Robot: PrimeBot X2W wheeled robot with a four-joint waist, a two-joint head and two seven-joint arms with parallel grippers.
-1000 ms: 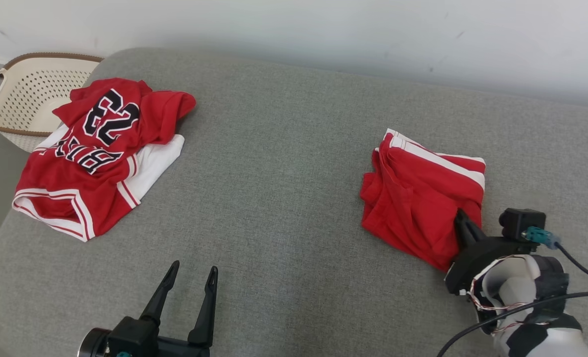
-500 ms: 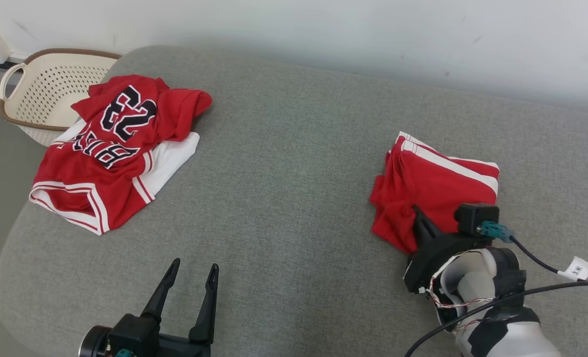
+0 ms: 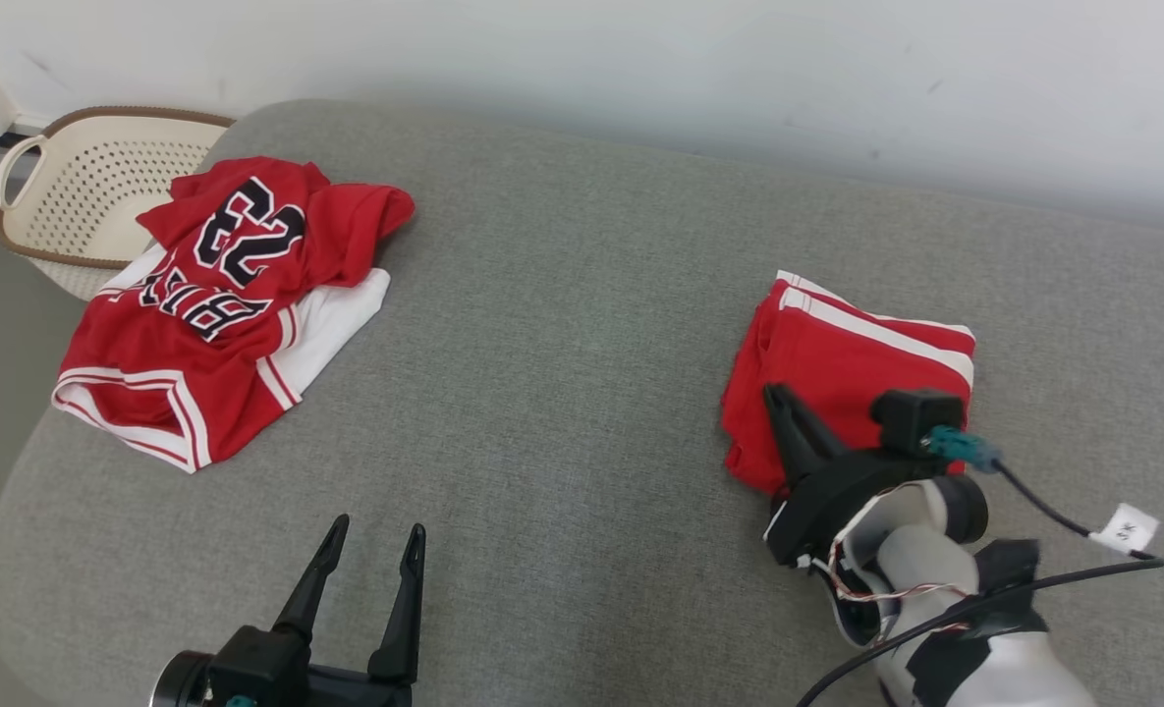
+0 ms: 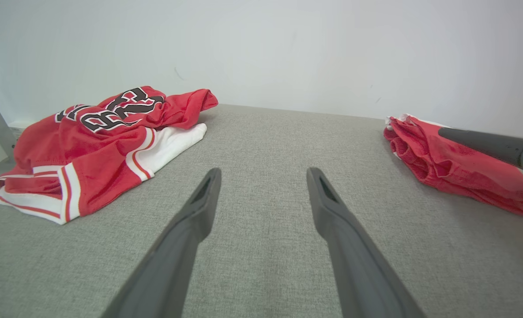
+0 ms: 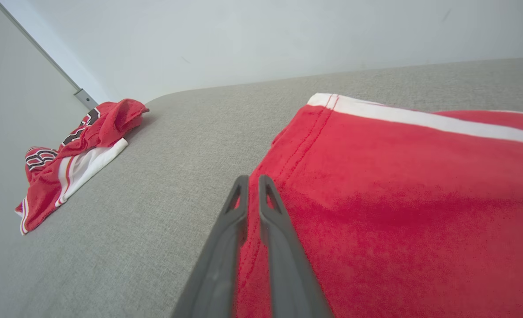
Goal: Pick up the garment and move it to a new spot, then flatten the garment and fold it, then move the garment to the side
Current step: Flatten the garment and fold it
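Observation:
The garment [image 3: 857,344] is a folded red piece with white stripes, lying at the right of the grey cushioned surface [image 3: 562,393]. My right gripper [image 3: 773,395] rests on its near left corner, fingers pointing away from me. In the right wrist view that gripper [image 5: 253,179] is shut, with just a thin slit between its fingers, lying over the red cloth [image 5: 398,198] with nothing clearly pinched. My left gripper [image 3: 375,528] stands open at the near left, above bare fabric. In its wrist view the left gripper [image 4: 265,173] is open, with the garment [image 4: 442,163] at the far right.
A red jersey [image 3: 218,295] numbered 23 lies crumpled over a white garment [image 3: 331,319] at the far left. Behind it, off the surface's edge, stands a cream perforated basket [image 3: 81,187]. A white wall runs along the back. Open grey surface separates the two piles.
The head camera has shifted a little. My right gripper has slid left along the garment's near edge, from its right corner to its left corner, and that edge now looks more compact. The left gripper has not moved.

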